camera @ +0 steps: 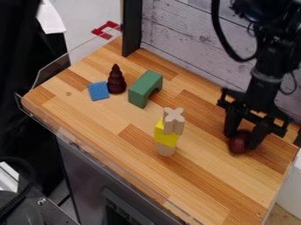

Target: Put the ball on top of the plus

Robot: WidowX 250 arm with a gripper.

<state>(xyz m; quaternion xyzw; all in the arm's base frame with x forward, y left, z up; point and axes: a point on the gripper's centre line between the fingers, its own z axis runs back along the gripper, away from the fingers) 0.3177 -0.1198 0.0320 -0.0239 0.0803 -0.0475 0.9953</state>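
At the right of the table, the gripper (pixel 241 141) hangs down at the dark red ball (pixel 237 144), which is partly hidden by it. Whether the ball rests on the wood or is held cannot be told. Near the table's middle stands a small stack: a pale wooden plus-shaped block (pixel 173 120) sits at the top, over a yellow block (pixel 166 135), with a light wooden round piece (pixel 165 150) at the bottom. The gripper is to the right of this stack, apart from it.
A green arch block (pixel 141 93), a dark red stacked-cone piece (pixel 116 81) and a blue square block (pixel 98 91) are at the table's upper left. A clear guard (pixel 52 73) edges the wooden table (pixel 206 184); a plank wall (pixel 182 44) rises behind.
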